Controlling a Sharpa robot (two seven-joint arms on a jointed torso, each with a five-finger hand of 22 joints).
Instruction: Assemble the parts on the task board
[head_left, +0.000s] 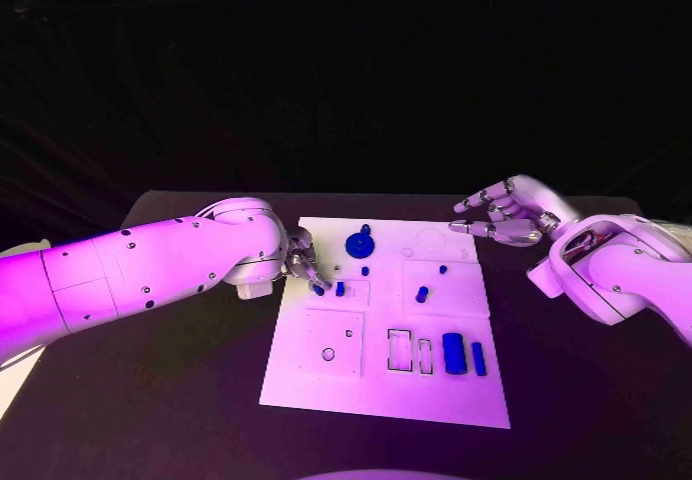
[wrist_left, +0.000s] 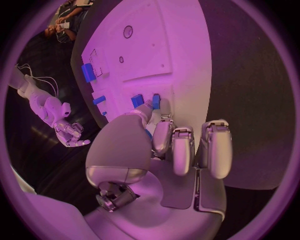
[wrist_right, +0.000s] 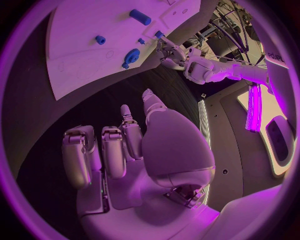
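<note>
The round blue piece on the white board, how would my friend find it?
Find the white task board in the middle of the black table. Look at its far edge, about midway. The round blue piece lies there, a flat disc, much wider than the small blue pegs and bars nearby.

Two white arms, smooth rounded shells: left arm (head_left: 144, 270) dotted with small dark screw heads, right arm (head_left: 620, 270) the same. Left hand (wrist_left: 169, 150) and right hand (wrist_right: 125, 150) are built from silver segmented fingers, with broad domed palm covers and exposed metal at the knuckles.
</note>
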